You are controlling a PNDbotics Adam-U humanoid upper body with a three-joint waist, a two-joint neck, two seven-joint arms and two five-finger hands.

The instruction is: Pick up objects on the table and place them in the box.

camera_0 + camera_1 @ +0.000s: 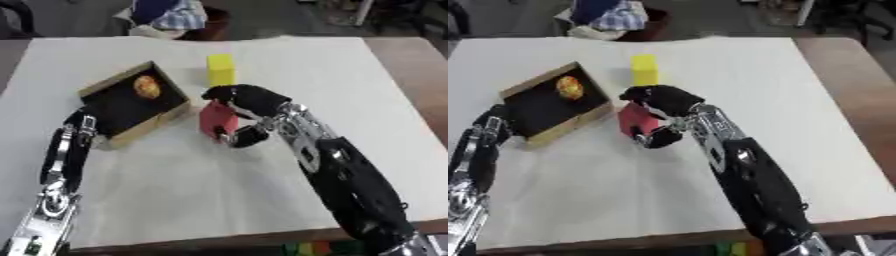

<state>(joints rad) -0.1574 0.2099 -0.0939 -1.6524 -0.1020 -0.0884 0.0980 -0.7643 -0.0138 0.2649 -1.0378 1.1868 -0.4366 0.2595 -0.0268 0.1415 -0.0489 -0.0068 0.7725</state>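
The right forearm (354, 185), nearest the camera, is stretching up from the table's near edge toward the box (112, 92). Its right hand (248, 102) is curling fingers over the top of the red block (216, 119) and a thumb under its near side, pinching it just beside the box's right wall. The left hand (79, 122) is resting against the box's near-left corner; whether its fingers are open cannot be told. An orange round thing (147, 86) is lying inside the box, a yellow block (220, 69) standing to the right of the box. The block risks catching the wall and slipping if carried across too low.
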